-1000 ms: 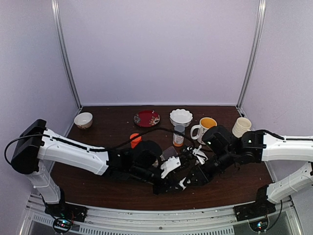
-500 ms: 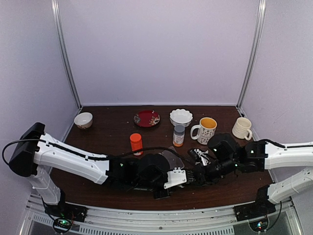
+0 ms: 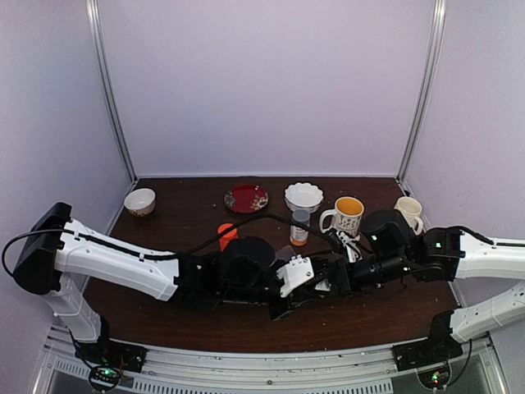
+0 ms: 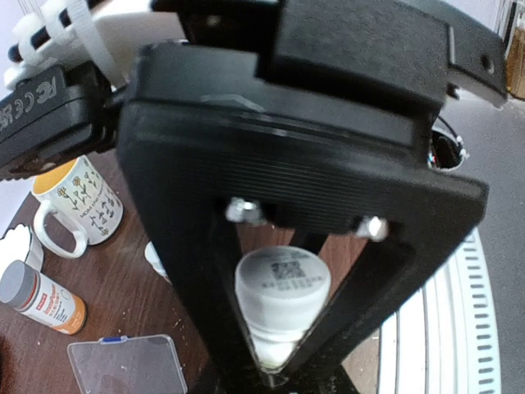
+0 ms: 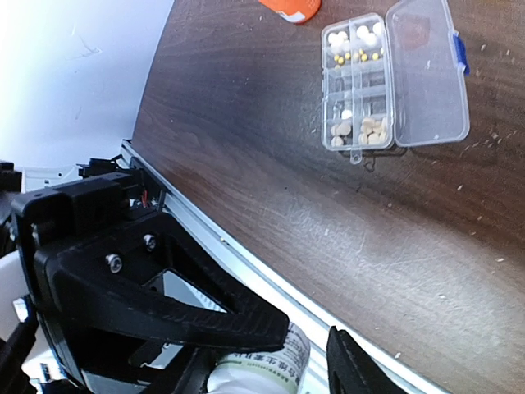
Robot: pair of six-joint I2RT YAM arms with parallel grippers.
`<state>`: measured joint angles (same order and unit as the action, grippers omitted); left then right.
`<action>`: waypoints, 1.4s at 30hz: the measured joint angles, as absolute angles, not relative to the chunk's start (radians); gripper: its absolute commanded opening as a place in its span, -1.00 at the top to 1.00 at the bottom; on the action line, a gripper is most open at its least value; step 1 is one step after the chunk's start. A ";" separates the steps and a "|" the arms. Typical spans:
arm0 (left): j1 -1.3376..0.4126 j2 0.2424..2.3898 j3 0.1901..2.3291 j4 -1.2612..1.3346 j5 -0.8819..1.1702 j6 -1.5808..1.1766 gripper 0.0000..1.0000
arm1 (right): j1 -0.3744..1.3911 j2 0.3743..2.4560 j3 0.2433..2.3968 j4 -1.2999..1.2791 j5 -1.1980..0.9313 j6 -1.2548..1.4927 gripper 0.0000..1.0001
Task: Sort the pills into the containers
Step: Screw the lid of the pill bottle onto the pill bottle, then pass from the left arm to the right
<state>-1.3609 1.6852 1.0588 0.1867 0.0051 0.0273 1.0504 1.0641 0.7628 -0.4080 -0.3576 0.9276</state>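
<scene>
**A:** What stands around the work spot?

**B:** Along the far side of the dark table (image 3: 176,226) are a small bowl (image 3: 139,201), a red plate (image 3: 246,198), a white scalloped bowl (image 3: 303,196), a flowered mug (image 3: 344,216) with a yellow inside, and a cream mug (image 3: 406,212). A grey-capped bottle (image 3: 300,227) stands just near of the scalloped bowl. An orange-red bottle (image 3: 227,234) stands to its left, half hidden behind the left arm (image 3: 123,258).

**A:** What blocks the view?

**B:** From above, both arms meet at mid-table and cover most of the pill box (image 5: 358,82). Only a corner of its clear lid (image 3: 285,253) shows, just near of the grey-capped bottle. In the left wrist view a black gripper frame (image 4: 312,123) fills most of the picture.

**A:** How does the pill box lie?

**B:** It lies flat and open. Its long axis slants against the table's near edge, with one short end facing the orange-red bottle. The lid lies flat on the far side of the cells (image 5: 349,123), with its blue latch (image 5: 461,53) outermost. The pills (image 5: 371,129) sit in several cells: white, small yellow and tan.

**A:** And the grippers?

**B:** The left gripper (image 3: 287,289) is clamped on a small white bottle (image 4: 281,300), whose lower end is pinched between its fingers. The right gripper (image 3: 332,277) has its jaws apart around that bottle, with a gap showing at one finger.
</scene>
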 measured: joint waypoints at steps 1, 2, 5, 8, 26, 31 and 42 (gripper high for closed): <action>-1.354 1.685 1.058 0.200 0.022 0.014 0.95 | 1.048 1.065 0.781 -0.434 -0.349 0.904 0.03; -1.349 1.685 1.056 0.214 0.038 0.002 0.95 | 1.047 1.065 0.798 -0.459 -0.340 0.883 0.00; -1.343 1.685 1.055 0.245 0.076 -0.027 0.95 | 1.047 1.067 0.846 -0.530 -0.326 0.825 -0.20; -1.337 1.686 1.055 0.268 0.110 -0.053 0.94 | 1.047 1.068 0.878 -0.589 -0.308 0.775 -0.40; -1.329 1.791 1.019 0.516 0.247 -0.146 0.82 | 1.040 1.084 0.971 -0.800 -0.267 0.543 -0.71; -1.329 1.824 1.008 0.570 0.252 -0.160 0.75 | 1.040 1.085 0.973 -0.816 -0.284 0.519 -0.42; -1.330 1.850 0.999 0.572 0.189 -0.164 0.71 | 1.040 1.155 0.983 -0.864 -0.287 0.566 -0.01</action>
<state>-1.3296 1.8503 0.9985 0.5716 0.1894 -0.1642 1.0401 1.1545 0.9829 -0.8639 -0.2867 0.5659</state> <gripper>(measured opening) 0.248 0.608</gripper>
